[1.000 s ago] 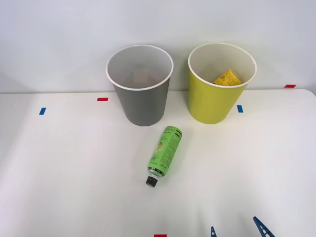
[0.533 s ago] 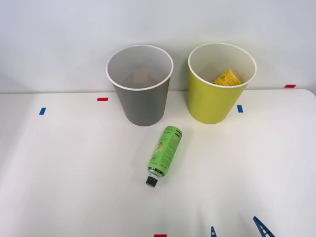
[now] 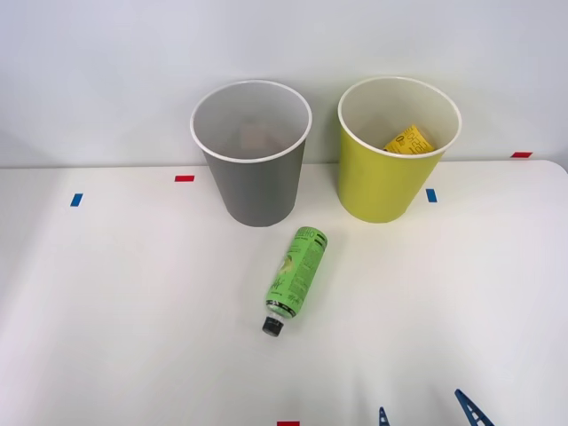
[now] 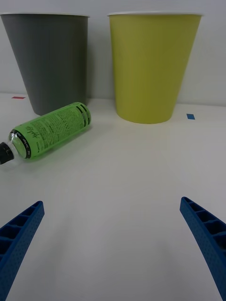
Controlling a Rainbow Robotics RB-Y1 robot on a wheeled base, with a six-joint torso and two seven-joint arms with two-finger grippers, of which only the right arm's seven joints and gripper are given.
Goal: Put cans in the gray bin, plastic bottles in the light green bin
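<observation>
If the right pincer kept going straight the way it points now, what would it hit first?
Probably the light green bin. The open right pincer aims across bare table roughly at that bin's base; the green bottle lies off to one side, likely outside the line, though depth is unclear.

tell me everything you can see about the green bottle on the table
The green bottle is slim, apparently plastic, wrapped in a bright green label with dark print, and closed with a small black cap. It lies on its side on the white table, cap toward the robot, base pointing between the gray bin and the light green bin. Only the table touches it.
</observation>
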